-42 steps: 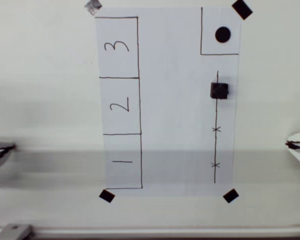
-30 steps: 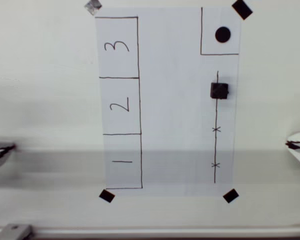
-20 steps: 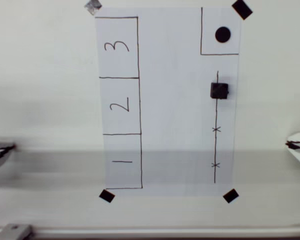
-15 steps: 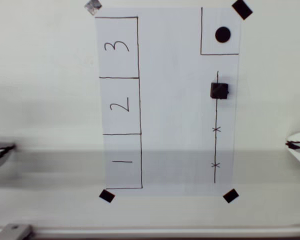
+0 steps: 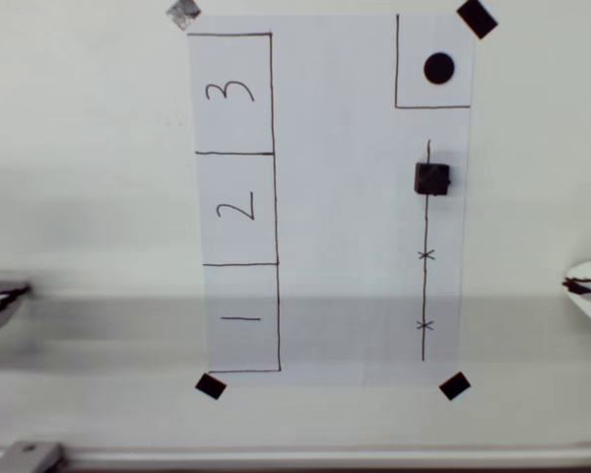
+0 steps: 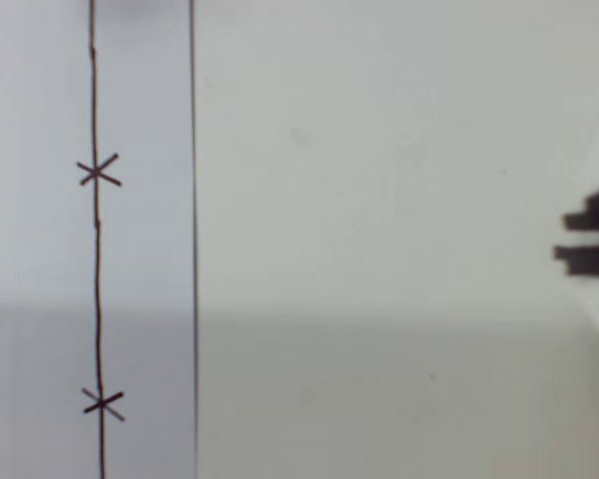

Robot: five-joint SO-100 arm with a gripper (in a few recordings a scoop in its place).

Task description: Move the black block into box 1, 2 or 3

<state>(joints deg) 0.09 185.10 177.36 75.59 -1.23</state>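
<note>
One black block [image 5: 432,178] sits on a white paper sheet [image 5: 345,197] taped to the pale worktop [image 5: 79,197]; taking that sheet as the landmark, the block lies near its right edge in the overhead view, on the upper end of a thin drawn line [image 5: 425,286] that carries two small crosses. Three drawn boxes run in a column down the sheet's left side: box 3 [image 5: 230,93] at the top, box 2 [image 5: 236,208] in the middle, box 1 [image 5: 242,317] at the bottom. One smaller drawn square holding a black dot [image 5: 439,68] fills the sheet's upper right corner, just above the block. Three black tape squares [image 5: 454,385] and one grey one [image 5: 183,13] pin the four corners. The hand [image 5: 583,288] shows at the right edge of the overhead view, off the sheet, well apart from the block and lower in the picture; its dark tip [image 6: 589,239] shows at the right edge of the wrist view, and I cannot tell whether it is spread or pressed together. Bare worktop lies between the hand and the sheet's right edge, and the middle strip of the sheet between the block and the boxes is bare paper.
</note>
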